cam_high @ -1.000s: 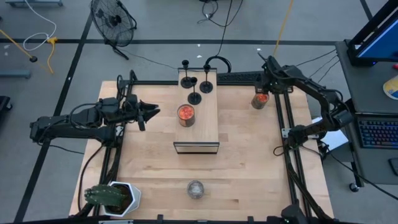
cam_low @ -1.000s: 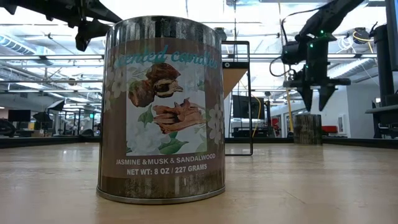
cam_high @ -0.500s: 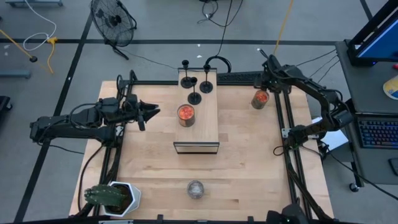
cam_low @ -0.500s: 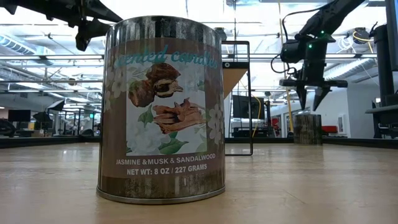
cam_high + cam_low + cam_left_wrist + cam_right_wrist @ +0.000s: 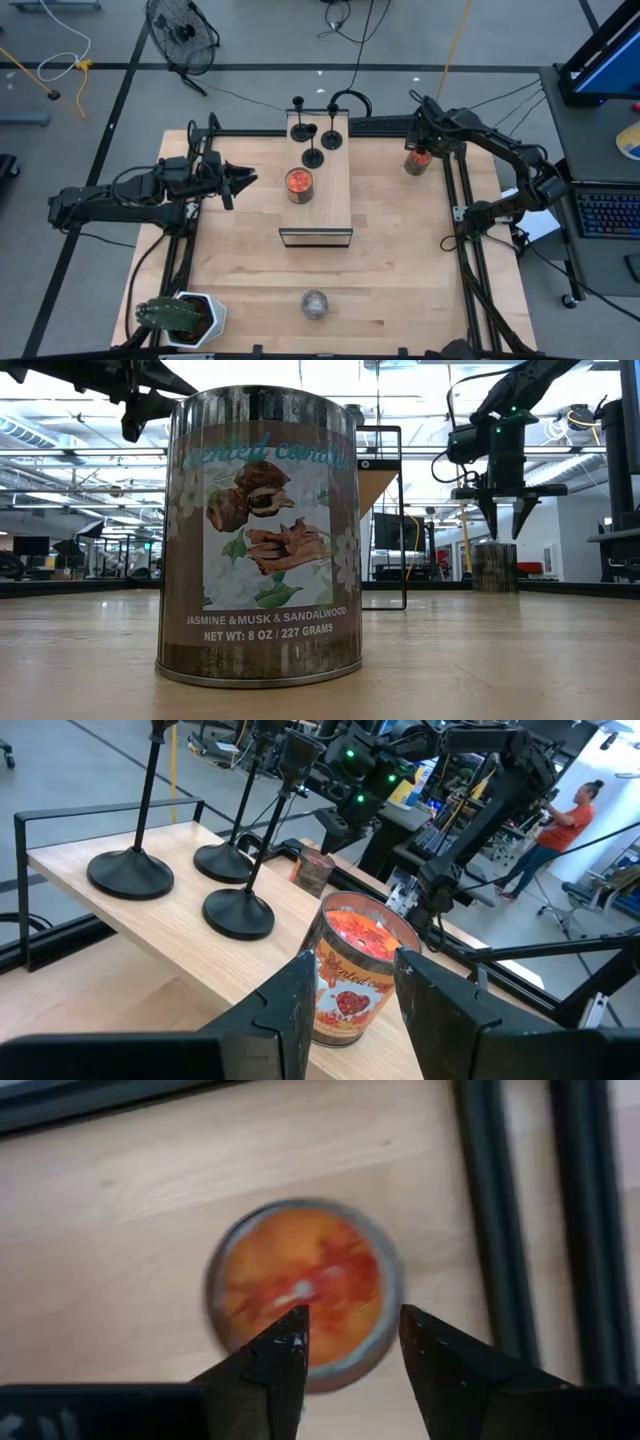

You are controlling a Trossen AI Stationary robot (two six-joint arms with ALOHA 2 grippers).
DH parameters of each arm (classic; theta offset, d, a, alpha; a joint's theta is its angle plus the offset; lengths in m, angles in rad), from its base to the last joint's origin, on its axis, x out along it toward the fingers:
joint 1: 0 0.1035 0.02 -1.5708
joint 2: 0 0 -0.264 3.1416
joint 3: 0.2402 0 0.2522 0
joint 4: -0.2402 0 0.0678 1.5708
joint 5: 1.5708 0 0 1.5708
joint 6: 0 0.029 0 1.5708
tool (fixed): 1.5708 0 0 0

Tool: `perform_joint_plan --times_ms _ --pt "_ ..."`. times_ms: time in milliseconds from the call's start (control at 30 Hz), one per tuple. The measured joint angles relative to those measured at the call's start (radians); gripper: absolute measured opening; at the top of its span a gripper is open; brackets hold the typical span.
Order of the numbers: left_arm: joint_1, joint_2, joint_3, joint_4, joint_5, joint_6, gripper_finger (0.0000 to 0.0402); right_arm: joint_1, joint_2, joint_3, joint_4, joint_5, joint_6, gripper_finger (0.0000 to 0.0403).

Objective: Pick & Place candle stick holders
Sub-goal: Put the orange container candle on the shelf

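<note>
Three black candle stick holders (image 5: pixel 313 157) (image 5: pixel 239 912) stand on their disc bases on a raised wooden shelf (image 5: pixel 330 205) at the table's far middle. A jar with an orange top (image 5: pixel 299 183) stands on the shelf nearer the front. My left gripper (image 5: pixel 246 181) (image 5: pixel 355 1010) hovers open to the left of the shelf, pointing at that jar. My right gripper (image 5: pixel 421 140) (image 5: pixel 503 518) hangs open, fingers down, above a second orange-topped jar (image 5: pixel 417 160) (image 5: pixel 305 1290) at the far right, clear of it.
A silvery round tin (image 5: pixel 315 304) stands near the table's front middle and fills much of the low view (image 5: pixel 260 535). A potted plant (image 5: pixel 180 316) sits at the front left corner. Black frame rails (image 5: pixel 462 220) run along the table's sides.
My right gripper has rolled about the line it points along and shifted a little toward the table's front, staying open above the far-right jar. The jar and the holders have kept their places.
</note>
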Motion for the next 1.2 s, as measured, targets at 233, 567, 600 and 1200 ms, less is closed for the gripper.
perform_joint_plan --times_ms 233,567,600,1200 --pt "0.000 0.000 0.000 0.000 0.000 -0.002 0.0143 0.046 0.000 0.000 -0.016 0.003 0.077 0.0153" --pt "0.000 0.000 0.000 0.000 0.000 0.001 0.0143 0.062 0.000 -0.014 -0.107 0.054 0.282 0.0153" --pt "0.000 0.000 0.000 0.000 0.000 0.004 0.0143 0.064 0.000 -0.025 -0.088 0.054 0.301 0.0153" --pt "0.000 -0.072 0.000 0.000 0.011 0.021 0.0143 0.048 -0.042 -0.176 0.092 0.060 0.349 0.0129"
